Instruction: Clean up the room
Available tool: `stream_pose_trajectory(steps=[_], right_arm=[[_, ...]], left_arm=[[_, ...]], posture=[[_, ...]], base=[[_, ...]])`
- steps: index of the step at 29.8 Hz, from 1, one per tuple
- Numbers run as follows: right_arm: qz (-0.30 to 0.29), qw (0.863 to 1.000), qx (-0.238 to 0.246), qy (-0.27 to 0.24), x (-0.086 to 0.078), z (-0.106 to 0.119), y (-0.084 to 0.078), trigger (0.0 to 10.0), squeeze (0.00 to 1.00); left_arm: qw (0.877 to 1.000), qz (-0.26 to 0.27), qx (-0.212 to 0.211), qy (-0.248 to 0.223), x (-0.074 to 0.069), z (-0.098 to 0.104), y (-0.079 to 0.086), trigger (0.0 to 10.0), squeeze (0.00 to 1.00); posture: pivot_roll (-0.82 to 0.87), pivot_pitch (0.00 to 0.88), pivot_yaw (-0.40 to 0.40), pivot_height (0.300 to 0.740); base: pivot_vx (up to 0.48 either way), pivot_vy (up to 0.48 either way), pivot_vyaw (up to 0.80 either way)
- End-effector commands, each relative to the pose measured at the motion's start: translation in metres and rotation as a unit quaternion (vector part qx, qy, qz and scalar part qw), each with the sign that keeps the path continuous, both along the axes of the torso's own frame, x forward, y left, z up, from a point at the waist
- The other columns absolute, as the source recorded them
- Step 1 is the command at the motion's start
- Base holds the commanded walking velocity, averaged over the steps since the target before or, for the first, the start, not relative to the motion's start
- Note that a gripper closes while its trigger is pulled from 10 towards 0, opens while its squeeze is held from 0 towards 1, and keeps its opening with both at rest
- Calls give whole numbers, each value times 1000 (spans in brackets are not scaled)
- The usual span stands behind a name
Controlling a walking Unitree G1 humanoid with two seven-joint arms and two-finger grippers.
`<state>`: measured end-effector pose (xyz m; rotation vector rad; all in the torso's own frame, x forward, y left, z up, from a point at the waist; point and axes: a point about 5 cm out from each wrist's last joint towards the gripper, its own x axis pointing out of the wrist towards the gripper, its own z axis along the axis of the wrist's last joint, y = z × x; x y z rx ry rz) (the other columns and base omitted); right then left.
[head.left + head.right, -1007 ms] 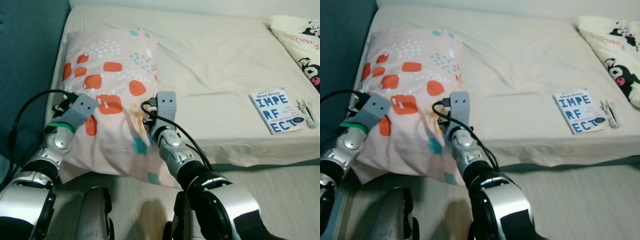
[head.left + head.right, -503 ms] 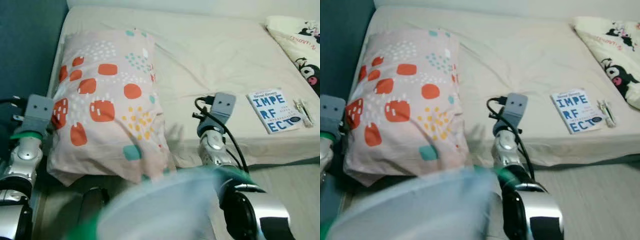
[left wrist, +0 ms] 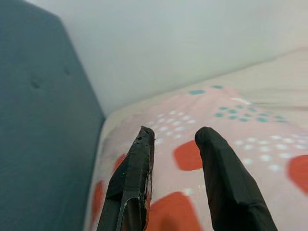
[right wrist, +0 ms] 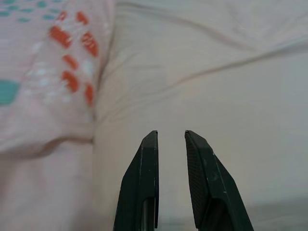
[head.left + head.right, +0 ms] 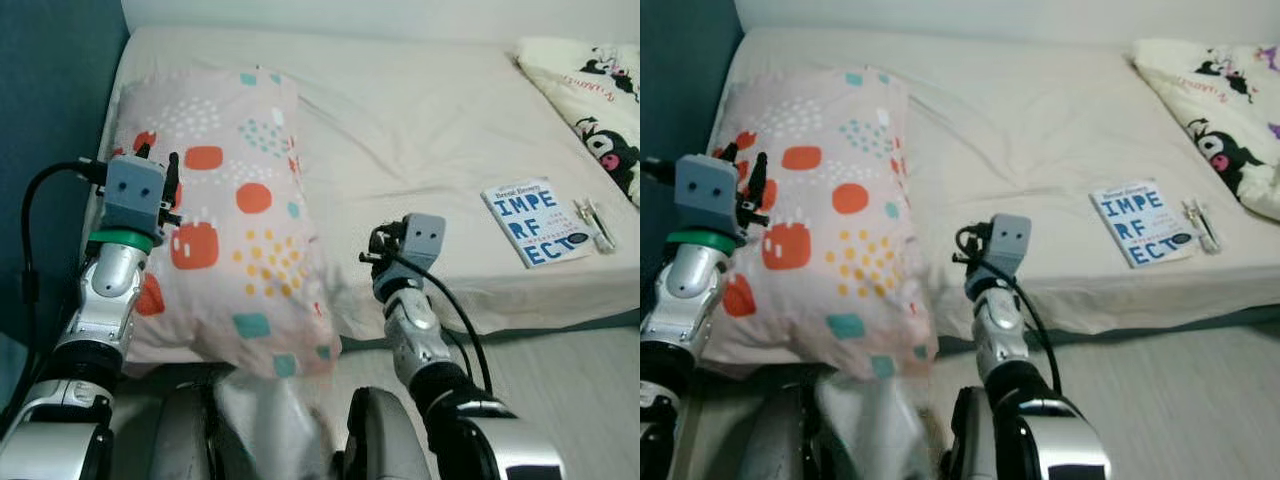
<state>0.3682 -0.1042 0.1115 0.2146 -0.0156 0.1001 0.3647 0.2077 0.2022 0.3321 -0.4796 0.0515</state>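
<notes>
My left gripper (image 3: 173, 137): fingers apart, nothing between them, held above the pillow's near left part, by the bed's left edge. My right gripper (image 4: 171, 139): fingers a narrow gap apart, empty, over bare sheet at the bed's front edge, just beside the pillow's right side.

Pillow (image 5: 235, 200): lies lengthwise along the left edge of the bed (image 5: 420, 120), against the blue headboard (image 5: 50, 150). Its near corner hangs over the front edge. Pale pink cover with orange blocks, teal patches, yellow and white dots. Soft, plump, somewhat creased near the overhang.

Book (image 5: 533, 221): flat near the front right of the bed, white cover, big blue letters. Just beside it, toward the right edge, a small pale object (image 5: 602, 222); too small to identify. A patterned blanket (image 5: 590, 100) with black cartoon faces sits at the far right corner.

Risks, my judgement: the overhanging pillow corner could slip off the front edge if I nudge it while turning. The book is thin and flat on soft sheet; my fingers could dig into the fabric and drag the sheet, or push the book off the edge, instead of getting under the cover.
</notes>
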Motion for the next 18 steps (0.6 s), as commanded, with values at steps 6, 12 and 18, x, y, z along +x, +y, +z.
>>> stream_pose_trajectory(steps=[6,12,18], right_arm=[[0,1000,12,-5,0,1,-6,10000,0],[8,1000,13,-8,0,1,-6,10000,0],[9,1000,18,-11,-1,0,-7,10000,0]], left_arm=[[999,-47,-23,-15,-8,12,-3,10000,0],[994,-106,-21,23,-15,2,-18,10000,0],[982,-176,-56,30,-23,5,-43,10000,0]], posture=[[125,73,-61,585],[121,57,-64,585],[121,39,-68,585]], base=[[0,0,0],[0,0,0],[0,0,0]])
